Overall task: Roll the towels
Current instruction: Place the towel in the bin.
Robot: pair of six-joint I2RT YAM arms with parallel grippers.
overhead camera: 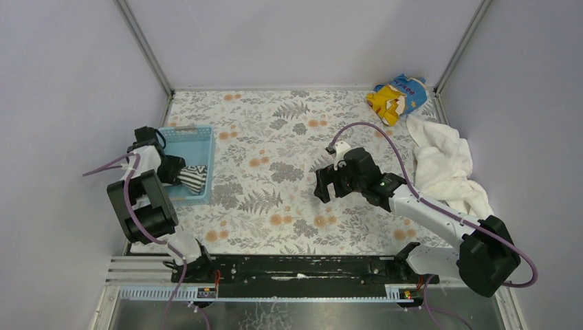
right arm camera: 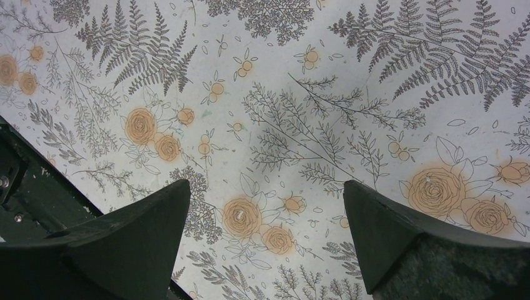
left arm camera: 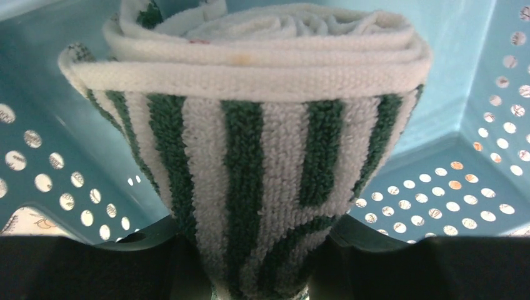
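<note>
A rolled striped towel (left arm camera: 262,144), dark stripes on white, fills the left wrist view and is pinched at its lower end by my left gripper (left arm camera: 265,262). From above, that towel (overhead camera: 194,178) is inside the right half of the blue basket (overhead camera: 199,141), with the left gripper (overhead camera: 175,172) shut on it. A big white towel (overhead camera: 443,161) lies crumpled at the right side of the table. Over the table's middle my right gripper (overhead camera: 328,184) is open and holds nothing; in its wrist view the right gripper (right arm camera: 265,206) shows only the floral tablecloth (right arm camera: 281,94) between its fingers.
A yellow-and-blue printed cloth (overhead camera: 395,96) lies at the far right corner. The blue basket's perforated walls (left arm camera: 475,194) surround the striped towel. Grey walls close the table on three sides, and the arms' base rail (overhead camera: 295,268) runs along the near edge.
</note>
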